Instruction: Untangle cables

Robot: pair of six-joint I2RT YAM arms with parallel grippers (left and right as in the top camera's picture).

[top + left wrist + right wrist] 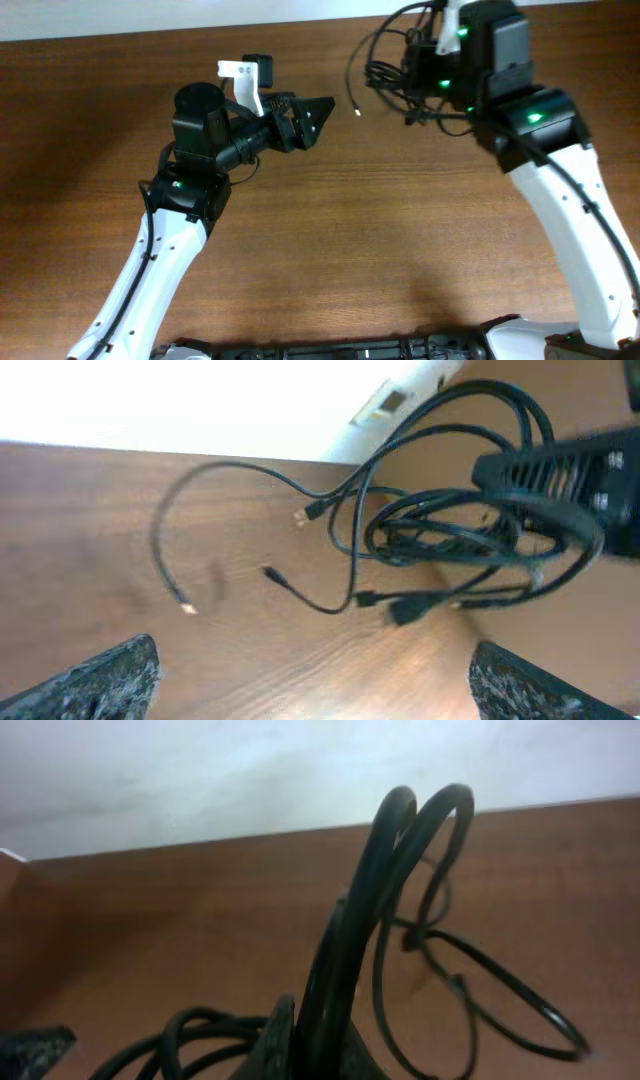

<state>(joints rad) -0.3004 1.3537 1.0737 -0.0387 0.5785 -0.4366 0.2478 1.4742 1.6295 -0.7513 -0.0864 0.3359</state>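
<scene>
Left arm (pixel 200 130): stretched over the bench (pixel 350 240) toward the cables (pixel 385 75), forearm low, wrist aimed at the tangle. My left jaws stand wide and hold nothing. They stop short of the tangle and touch no strand. In my left wrist view both fingertips (pixel 110 680) sit in the lower corners, with bare wood between them and the tangle beyond.

Right arm (pixel 560 170): reaching to the far side of the bench, wrist bent right over the tangle. My right jaws are clamped tight on the cables, and two strands (pixel 400 850) rise between them in a close arch. A wider loop (pixel 500 990) sags beyond that arch.

The cables are bunched at my right jaws in several stacked loops (pixel 440 530). One long single strand (pixel 165 530) curves out of the tangle toward my left jaws and ends in a pale plug tip (pixel 356 110) hanging in the air between tangle and left jaws. Small dark plug ends (pixel 400 605) hang just beside the bunch. I cannot tell how much of the tangle is off the bench.
</scene>
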